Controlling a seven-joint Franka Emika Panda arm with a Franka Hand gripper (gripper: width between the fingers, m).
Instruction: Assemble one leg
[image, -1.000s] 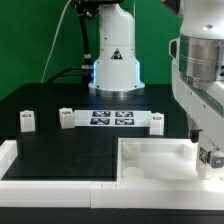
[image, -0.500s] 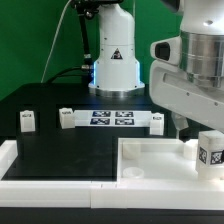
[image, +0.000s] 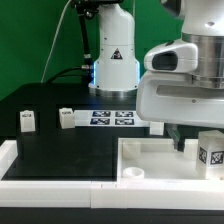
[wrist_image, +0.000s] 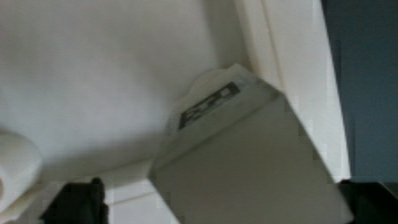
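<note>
Leg (image: 211, 152) is seen upright in the white panel (image: 150, 152) at the exterior view's right, marker outward. In the wrist view it (wrist_image: 240, 150) is lodged against the panel's rim. The hand (image: 178, 140) is held around it, fingers (wrist_image: 80, 200) parted, nothing gripped. Other legs (image: 27, 121) are stood on the tabletop (image: 70, 150).

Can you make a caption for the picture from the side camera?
The robot arm's gripper hangs over the white panel, its open fingers around a leg standing at the exterior view's right.
</note>
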